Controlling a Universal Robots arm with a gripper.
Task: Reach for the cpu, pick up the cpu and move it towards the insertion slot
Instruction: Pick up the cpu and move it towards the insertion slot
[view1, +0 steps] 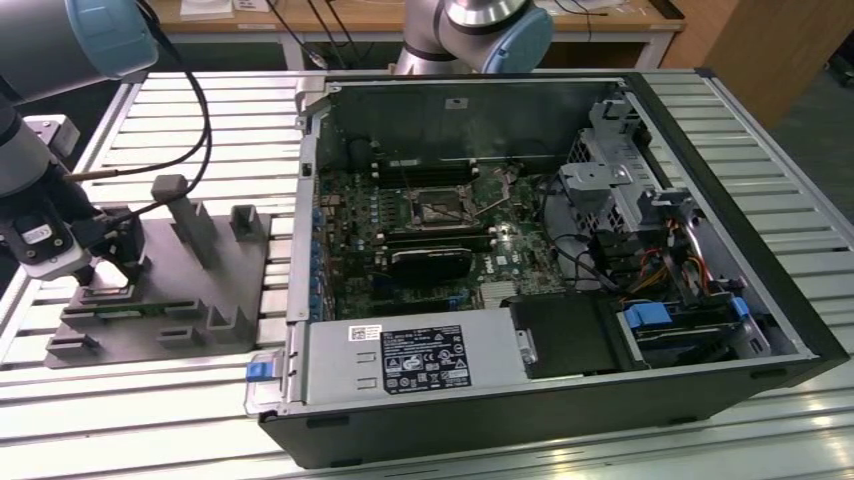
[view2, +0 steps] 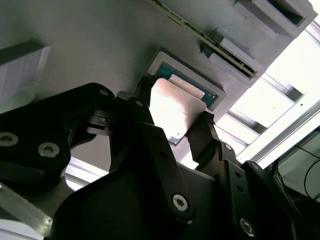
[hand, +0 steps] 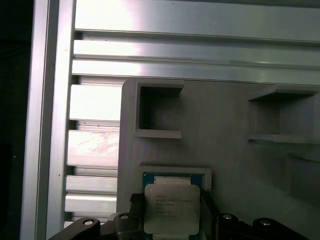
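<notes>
Gripper (view2: 175, 102) clamped on opposite edges of the cpu (hand: 171, 209), which sits between its fingers still seated in the fixture pocket (hand: 175, 171). Advise a level, square grip. The insertion slot (view1: 434, 208) lies well apart.

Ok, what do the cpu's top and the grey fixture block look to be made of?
The cpu: the top looks like silvery metal with a satin finish, since it throws a bright glare in the second wrist view. The fixture block: probably plastic, matte grey, evenly dull with no glints in the first wrist view.
</notes>
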